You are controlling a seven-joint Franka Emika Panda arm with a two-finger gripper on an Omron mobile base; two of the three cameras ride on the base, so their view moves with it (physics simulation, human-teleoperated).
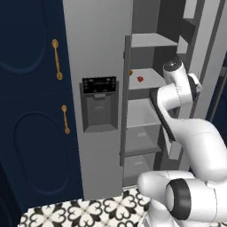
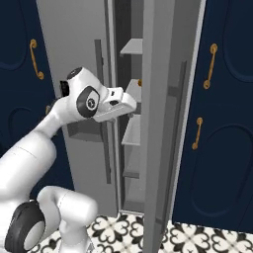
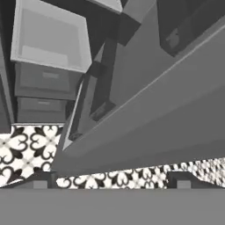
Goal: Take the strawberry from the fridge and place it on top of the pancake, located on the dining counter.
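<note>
The fridge [image 1: 99, 53] has its right door [image 2: 163, 123] swung open, baring the shelves. On a middle shelf lies the strawberry [image 1: 140, 79], tiny and bright red. My gripper [image 3: 112, 182] is open, its two dark fingertips [image 3: 40, 181] wide apart with nothing between them. The hand [image 2: 118, 104] sits at the open door's edge, right of the strawberry's shelf and apart from the fruit. The hand view looks down along the door's inner face to the fridge drawers [image 3: 48, 39] and the tiled floor. The pancake and the dining counter are out of view.
A small orange item [image 1: 131, 72] lies just left of the strawberry on the same shelf. Navy cabinets with gold handles [image 1: 56, 59] flank the fridge on both sides. The closed left door carries a black dispenser panel [image 1: 99, 85]. Patterned floor tiles [image 1: 88, 210] lie below.
</note>
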